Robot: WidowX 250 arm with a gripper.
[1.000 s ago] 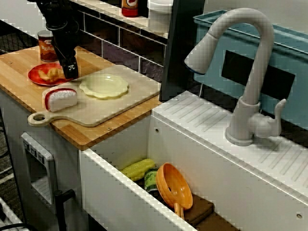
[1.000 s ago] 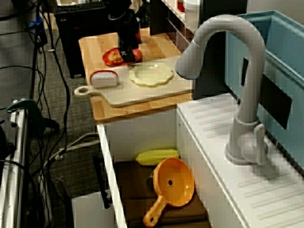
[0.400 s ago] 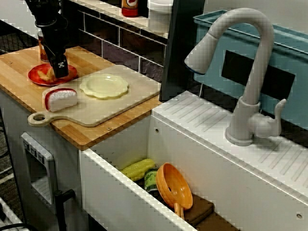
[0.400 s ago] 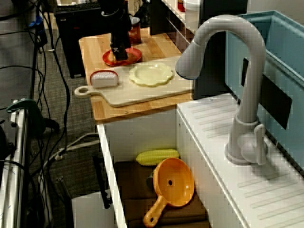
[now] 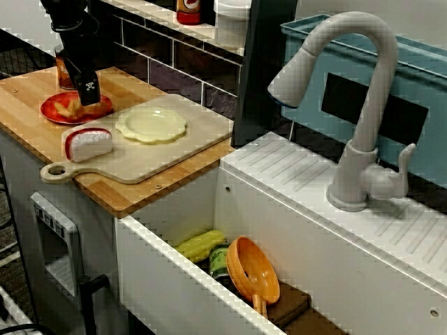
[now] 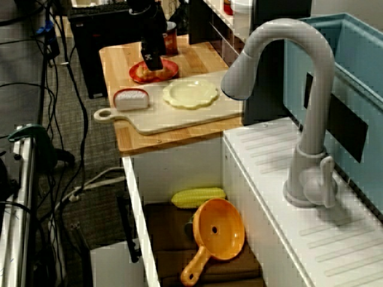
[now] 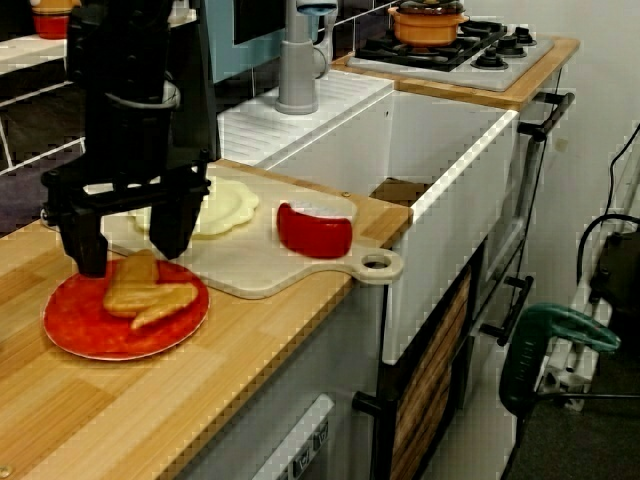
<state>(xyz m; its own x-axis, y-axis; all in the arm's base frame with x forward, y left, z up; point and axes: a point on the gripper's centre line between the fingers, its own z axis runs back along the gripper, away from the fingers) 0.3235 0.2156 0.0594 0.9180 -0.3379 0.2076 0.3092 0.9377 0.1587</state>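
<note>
Over red plate (image 7: 68, 332), vertical splayed pincer (image 7: 128, 246)

Can (image 6: 171, 37) behind red plate (image 7: 88, 330), cutting board (image 7: 250, 266) alongside

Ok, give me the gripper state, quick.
Gripper: open, fingers spread over the bread on the red plate, gripping nothing.

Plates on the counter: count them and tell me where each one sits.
2. The red plate, carrying a pastry, lies on the wooden counter under the open gripper; the pale yellow plate sits on the cutting board. Others may be hidden deep in the sink.
</note>
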